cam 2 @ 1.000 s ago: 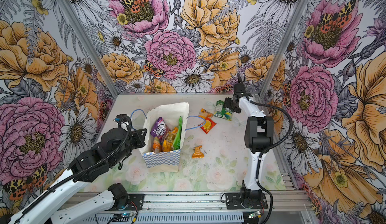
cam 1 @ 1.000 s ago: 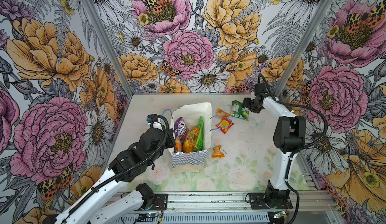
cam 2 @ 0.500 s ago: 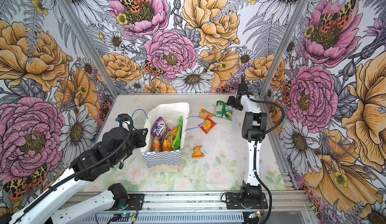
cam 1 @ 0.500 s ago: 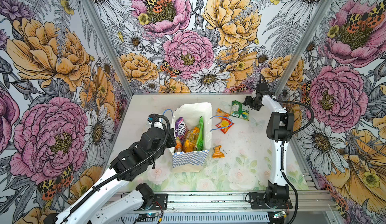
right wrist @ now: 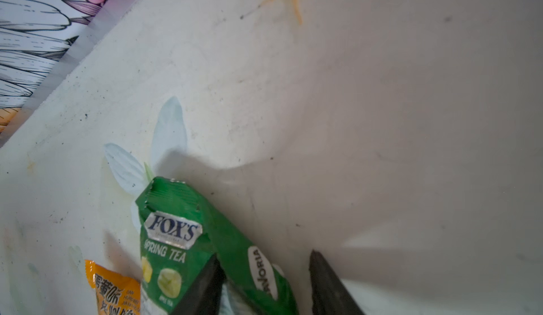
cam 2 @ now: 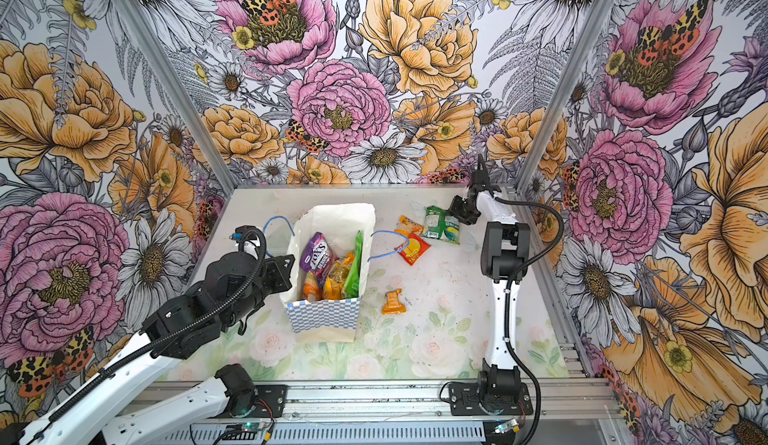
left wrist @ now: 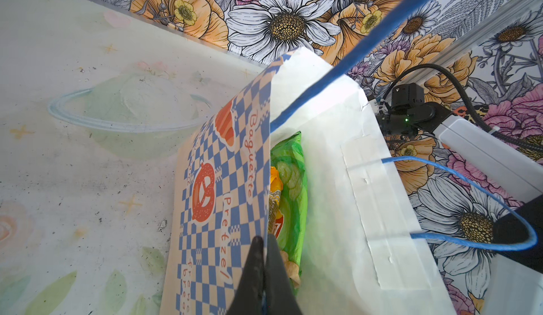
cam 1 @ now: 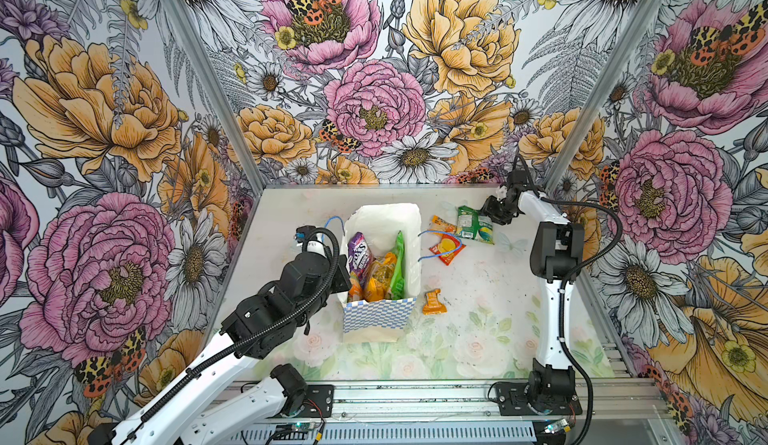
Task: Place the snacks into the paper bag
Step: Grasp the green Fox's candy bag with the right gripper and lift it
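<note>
**Right jaws straddle green packet, left pinches bag**

I see the green crinkly Fox's Spring Tea packet [right wrist: 188, 240] lying flat at the far right of the pale table [cam 1: 478, 297], well apart from the blue-and-white checkered paper bag [cam 1: 378, 314]. Its long axis runs away from my right gripper [right wrist: 264, 254], with the sealed logo end farthest from it. The nearer end is cut off by the frame and partly under one black finger [right wrist: 205, 287]. The jaws stand apart around that end, and a gap shows beside the other finger. A small orange sachet [right wrist: 114, 287] lies just beside the packet. My left gripper [left wrist: 264, 240] is clenched on the edge of the bag's wall. In both top views its fingers are hidden.
</note>
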Motion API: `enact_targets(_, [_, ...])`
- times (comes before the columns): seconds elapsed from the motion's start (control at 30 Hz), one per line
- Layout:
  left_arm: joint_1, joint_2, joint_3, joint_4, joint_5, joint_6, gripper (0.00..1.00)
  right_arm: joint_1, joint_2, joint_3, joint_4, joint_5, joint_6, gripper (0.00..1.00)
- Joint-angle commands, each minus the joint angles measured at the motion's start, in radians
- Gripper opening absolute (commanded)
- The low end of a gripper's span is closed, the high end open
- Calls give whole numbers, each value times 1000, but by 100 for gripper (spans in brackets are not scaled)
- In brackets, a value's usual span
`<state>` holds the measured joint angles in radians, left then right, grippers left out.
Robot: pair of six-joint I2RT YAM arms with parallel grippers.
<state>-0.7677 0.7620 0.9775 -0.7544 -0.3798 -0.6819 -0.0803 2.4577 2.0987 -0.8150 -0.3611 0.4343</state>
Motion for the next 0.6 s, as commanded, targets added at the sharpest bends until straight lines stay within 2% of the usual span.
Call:
enact_targets(0.0, [7, -28, -8, 58, 12, 1, 0, 10, -80, -69, -31, 37, 45, 30])
enact_targets(0.1, [8, -29, -8, 50, 11, 14, 0, 7, -147, -152, -8, 54, 67, 10])
enact_targets(0.2, [13, -29, 2, 30, 11, 39, 0, 3, -253, -284, 57, 56, 87, 4])
enact_targets(0.3, [23, -32, 22, 14, 24, 83, 0, -1, -372, -411, 108, 74, 101, 0])
enact_targets(0.57, [66, -21, 71, 3, 65, 224, 0, -3, -713, -739, 178, 143, 146, 0])
